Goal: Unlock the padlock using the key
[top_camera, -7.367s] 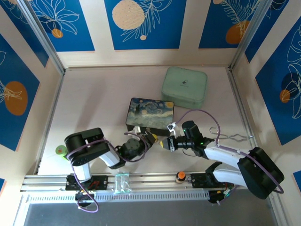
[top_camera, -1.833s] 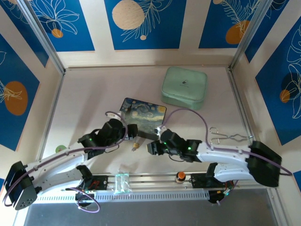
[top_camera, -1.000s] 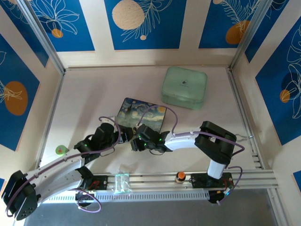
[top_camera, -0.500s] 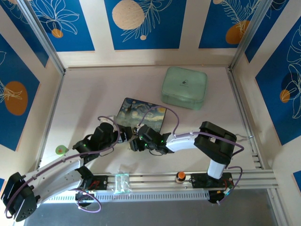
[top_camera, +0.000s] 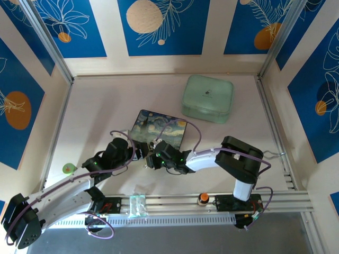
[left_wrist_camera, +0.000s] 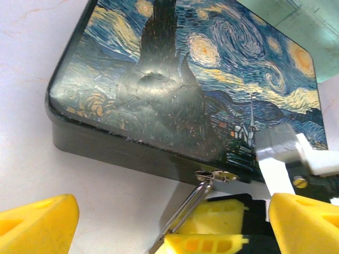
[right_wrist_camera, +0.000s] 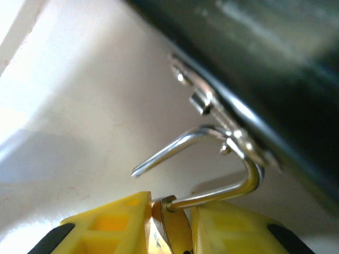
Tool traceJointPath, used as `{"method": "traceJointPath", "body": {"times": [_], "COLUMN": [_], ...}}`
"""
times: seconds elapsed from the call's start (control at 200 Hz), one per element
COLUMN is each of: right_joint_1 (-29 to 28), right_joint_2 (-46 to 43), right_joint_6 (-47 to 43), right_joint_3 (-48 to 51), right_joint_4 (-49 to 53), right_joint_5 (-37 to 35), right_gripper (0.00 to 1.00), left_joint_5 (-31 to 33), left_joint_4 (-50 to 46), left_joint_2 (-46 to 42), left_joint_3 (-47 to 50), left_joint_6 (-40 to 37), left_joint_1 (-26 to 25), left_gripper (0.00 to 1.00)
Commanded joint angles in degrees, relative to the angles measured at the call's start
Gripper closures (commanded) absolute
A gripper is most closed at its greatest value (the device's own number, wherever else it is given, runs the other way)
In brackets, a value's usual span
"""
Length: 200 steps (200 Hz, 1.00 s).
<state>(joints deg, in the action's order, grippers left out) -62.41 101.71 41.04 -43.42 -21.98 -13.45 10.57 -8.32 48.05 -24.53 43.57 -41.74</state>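
The padlock's (right_wrist_camera: 172,230) brass body is pinched between my right gripper's (right_wrist_camera: 169,233) yellow fingers (right_wrist_camera: 111,227). Its silver shackle (right_wrist_camera: 249,180) stands open, one end free, and hooks through the hasp (right_wrist_camera: 212,111) on the front wall of the starry-night box (top_camera: 159,128). In the left wrist view the shackle (left_wrist_camera: 185,211) runs from the hasp (left_wrist_camera: 214,174) down to the right gripper's fingers (left_wrist_camera: 212,233). My left gripper (left_wrist_camera: 169,227) is open wide just in front of the box (left_wrist_camera: 185,79), holding nothing. The key is hidden. From above, both grippers (top_camera: 139,152) (top_camera: 151,161) meet at the box's near edge.
A mint-green case (top_camera: 207,98) lies behind the box at the back right. An orange knob (top_camera: 203,198) and a clear packet (top_camera: 137,203) sit on the front rail. A small green disc (top_camera: 68,168) is at the left, wire tongs (top_camera: 270,154) at the right wall.
My right gripper's jaws have widened a little around the padlock body and edged slightly left. The left arm has risen, moved left and opened its gripper wide.
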Motion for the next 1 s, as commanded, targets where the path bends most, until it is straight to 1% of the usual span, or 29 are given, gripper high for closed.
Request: {"method": "traceJointPath", "body": {"times": [0.0,0.07,0.18,0.23,0.27,0.38,0.49,0.575,0.755,0.825,0.87,0.91,0.945,0.996], "right_joint_1": [0.72,0.92,1.96,2.59,2.98,3.39,4.86,5.87,6.09,6.15,5.97,5.77,5.49,5.14], "right_joint_2": [-0.1,-0.75,-1.34,-1.26,-1.31,-2.29,-3.18,-3.02,-3.22,-3.35,-3.44,-3.45,-3.49,-3.49], "right_joint_6": [3.87,4.67,6.75,7.42,7.64,8.57,11.44,13.02,14.73,15.59,15.96,16.38,16.64,16.88], "right_joint_3": [4.15,5.49,8.51,9.27,9.74,10.86,13.94,15.16,16.53,17.37,17.58,17.54,17.49,17.36], "right_joint_4": [2.32,1.56,-2.09,-3.39,-3.93,-4.33,-8.79,-10.6,-11.25,-12.12,-11.95,-11.08,-10.46,-9.79], "right_joint_5": [4.23,4.45,5.21,5.82,6.22,6.37,7.78,8.31,7.11,6.45,5.96,5.41,4.75,4.12], "right_gripper": [0.78,0.8,0.87,0.89,0.9,0.91,0.92,0.93,0.93,0.93,0.93,0.93,0.93,0.93], "left_joint_5": [2.37,3.11,5.03,5.95,7.04,9.29,12.76,10.8,10.13,7.35,3.81,2.26,1.67,2.41], "left_joint_4": [-1.68,-1.7,-2.55,-2.62,-2.75,-3.13,-0.22,2.44,7.0,12.71,16.56,17.11,17.11,17.26], "left_joint_2": [-0.07,0.86,2.46,3.49,4.35,7.55,11.44,15.13,22.44,24.72,26.08,26.78,26.96,26.75], "left_joint_3": [-2.55,-3.65,-6.2,-7.73,-8.96,-12.17,-12.93,-13.18,-13.17,-10.93,-9.7,-9.71,-9.7,-8.99], "left_joint_6": [-2.86,-4.22,-7.19,-9.04,-10.65,-14.23,-17.94,-18.19,-19.82,-20.19,-19.9,-19.54,-19.11,-18.46], "left_joint_1": [0.8,1.19,1.96,2.59,3.1,5.09,6.81,9.44,9.66,10.02,10.35,10.4,10.36,10.27], "left_gripper": [0.08,0.08,0.07,0.07,0.05,0.04,0.04,0.03,0.04,0.04,0.06,0.09,0.12,0.12]}}
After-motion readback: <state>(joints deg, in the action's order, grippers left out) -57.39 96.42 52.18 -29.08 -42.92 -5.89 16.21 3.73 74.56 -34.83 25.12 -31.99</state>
